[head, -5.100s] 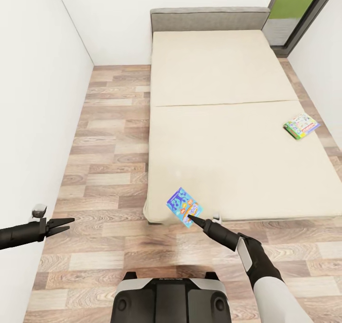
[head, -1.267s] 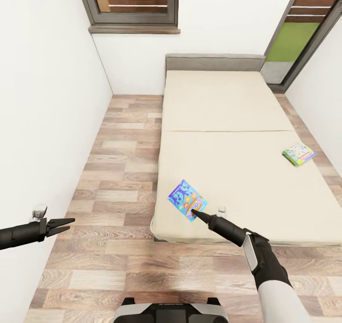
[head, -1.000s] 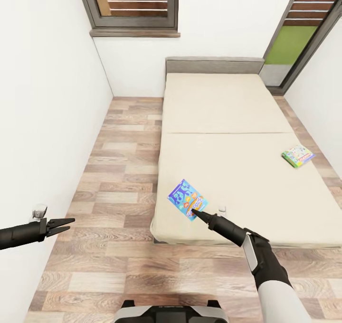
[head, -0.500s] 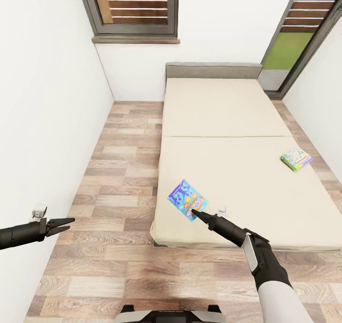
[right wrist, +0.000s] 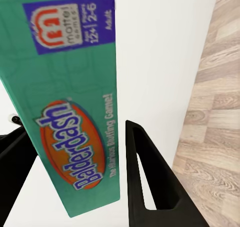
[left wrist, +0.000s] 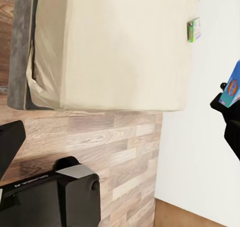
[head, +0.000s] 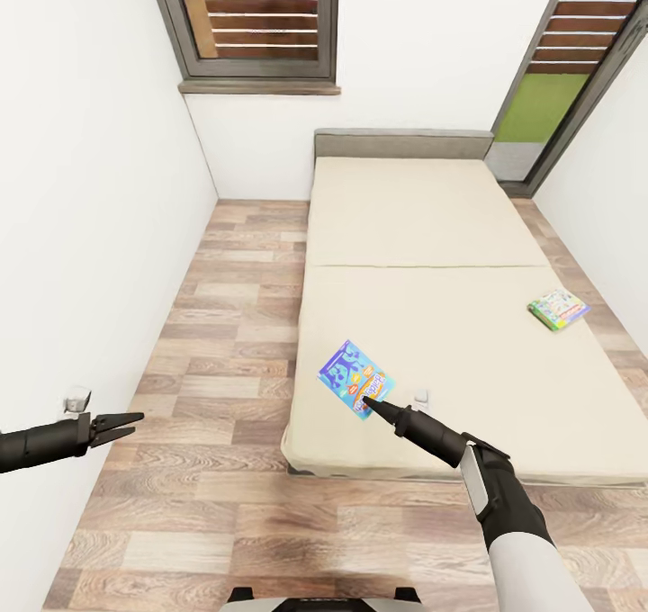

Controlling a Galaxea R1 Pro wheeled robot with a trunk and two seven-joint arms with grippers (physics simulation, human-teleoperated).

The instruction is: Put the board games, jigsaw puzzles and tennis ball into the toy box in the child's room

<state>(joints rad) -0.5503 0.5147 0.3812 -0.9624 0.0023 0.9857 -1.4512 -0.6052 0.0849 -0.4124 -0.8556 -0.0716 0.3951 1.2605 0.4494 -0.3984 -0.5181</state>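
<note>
My right gripper point(head: 367, 403) is shut on a blue board game point(head: 355, 391), held up over the near left corner of the bed point(head: 432, 234). In the right wrist view its green "Balderdash" side point(right wrist: 75, 112) sits between the black fingers point(right wrist: 145, 177). A second, green board game point(head: 558, 309) lies flat near the bed's right edge, and in the left wrist view this green box point(left wrist: 194, 29) sits far off. My left gripper point(head: 126, 424) hangs open and empty over the floor at the left, close to the white wall. The table, toy box, puzzles and ball are out of view.
White walls close in at the left point(head: 81, 234) and right. A window point(head: 256, 18) and a glass door point(head: 567, 72) stand behind the bed. Wooden floor point(head: 234, 324) runs between the left wall and the bed. My base point(left wrist: 50, 197) is below.
The whole picture has shifted: the bed sits a little farther off and more of the window shows, so the camera moved. Both arms keep their pose, the blue game still gripped.
</note>
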